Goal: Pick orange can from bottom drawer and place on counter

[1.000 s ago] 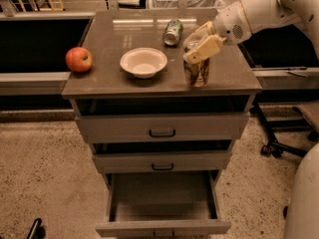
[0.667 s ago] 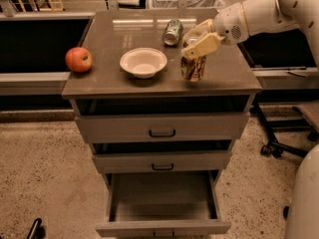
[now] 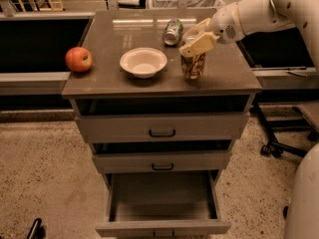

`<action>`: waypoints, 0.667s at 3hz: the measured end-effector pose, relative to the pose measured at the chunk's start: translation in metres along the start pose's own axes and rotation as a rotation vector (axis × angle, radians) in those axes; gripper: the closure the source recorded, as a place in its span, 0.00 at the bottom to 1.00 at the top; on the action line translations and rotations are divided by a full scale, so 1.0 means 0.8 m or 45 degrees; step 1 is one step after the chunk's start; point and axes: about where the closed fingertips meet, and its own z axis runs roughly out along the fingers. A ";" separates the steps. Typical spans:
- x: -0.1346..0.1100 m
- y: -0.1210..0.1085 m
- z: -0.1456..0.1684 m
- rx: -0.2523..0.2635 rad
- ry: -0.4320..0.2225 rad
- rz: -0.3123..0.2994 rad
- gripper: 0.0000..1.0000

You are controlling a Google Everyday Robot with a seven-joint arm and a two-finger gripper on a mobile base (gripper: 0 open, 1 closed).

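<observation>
Orange can (image 3: 193,66) stands upright on the table (image 3: 227,73), right of centre in the frame, w/ its base flat on the glossy top. Hand (image 3: 189,43) sits directly over it, at the can's top end: cream fingers (image 3: 199,44) opening at the rim, one across the front, the other behind, so the lid is hidden. Can body below the hand is in plain view, mottled orange-gold. White arm (image 3: 249,15) runs from the hand up to the upper right corner.

Just above the hand in the frame, a green-and-white can (image 3: 173,31) lies on its side, near the orange can but not touching. Left of the orange can is a white bowl (image 3: 143,62), approx. mid-table, apart from it. Far left edge of the table: red apple (image 3: 78,59).

Below the table, top drawer (image 3: 162,126) and middle drawer (image 3: 162,162) are pushed in. Bottom drawer (image 3: 162,200) is pulled out toward the lower edge of the frame, well below the can and hand.

Right side: office chair base (image 3: 279,144) on the speckled floor; white robot body (image 3: 302,198) in the lower right corner.
</observation>
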 end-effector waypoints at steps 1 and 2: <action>0.024 -0.002 0.008 -0.035 -0.095 0.097 0.40; 0.028 -0.002 0.011 -0.045 -0.106 0.111 0.17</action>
